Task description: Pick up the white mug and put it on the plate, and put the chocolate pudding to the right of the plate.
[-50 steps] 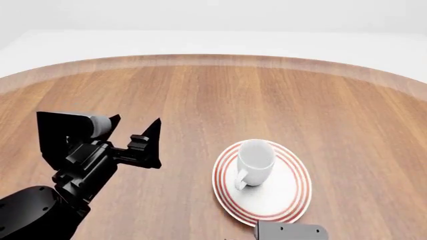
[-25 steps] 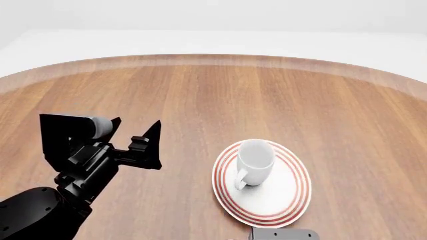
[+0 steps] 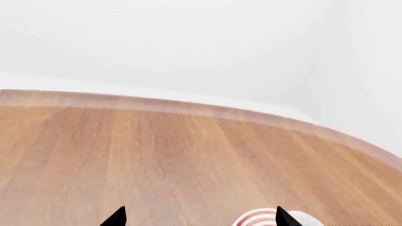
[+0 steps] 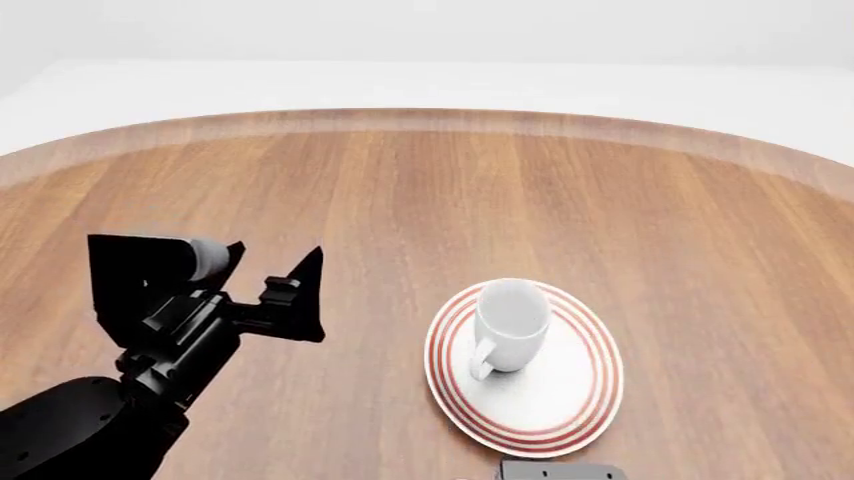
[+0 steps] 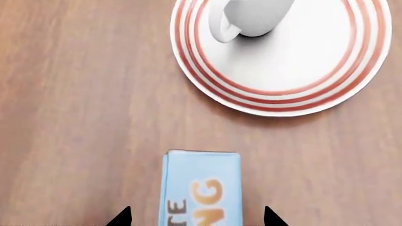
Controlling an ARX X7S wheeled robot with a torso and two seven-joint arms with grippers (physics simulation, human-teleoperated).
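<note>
White glossy ceramic mug (image 4: 509,318) stands on red-ringed round plate (image 4: 567,405); blue-and-brown chocolate pudding carton (image 5: 201,188) lies near plate on wooden table (image 4: 427,200).
Right gripper (image 5: 195,217) straddles carton, jaws apart: off-centre closure may skew it against the plate. Left gripper (image 4: 267,275) spread, empty.

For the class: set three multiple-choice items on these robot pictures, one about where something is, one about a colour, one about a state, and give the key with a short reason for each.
1. Where is the white mug?
A. On the plate
B. On the bare table beside the plate
C. Held in the left tool

2. What colour are the rings round the plate's rim?
A. Blue
B. Red
C. Green

3. How is the left tool?
A. Shut on the mug
B. Shut on the chocolate pudding
C. Open and empty

Key: 1 A, the mug stands inside the rings in the head view. 2 B, red rings show in the head and right wrist views. 3 C, its fingers stand apart over the table with nothing between them.
</note>
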